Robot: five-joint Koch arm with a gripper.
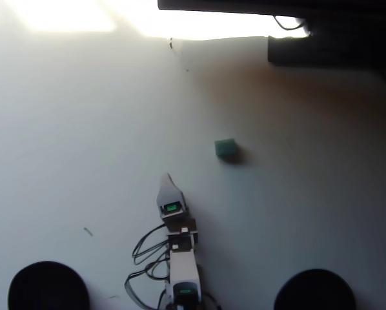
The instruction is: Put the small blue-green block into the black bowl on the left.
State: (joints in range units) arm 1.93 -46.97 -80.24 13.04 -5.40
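Observation:
A small blue-green block (226, 149) lies alone on the white table, right of centre in the overhead view. The black bowl (48, 287) on the left sits at the bottom left corner, partly cut by the frame edge. My gripper (168, 179) points up the picture from the bottom centre, its tip well below and left of the block and touching nothing. Only one pale pointed jaw shows from above, but the gripper is open.
A second black bowl (315, 290) sits at the bottom right. Black cables (141, 258) loop left of the arm. Dark equipment (328, 39) fills the top right, and strong glare washes out the top left of the table.

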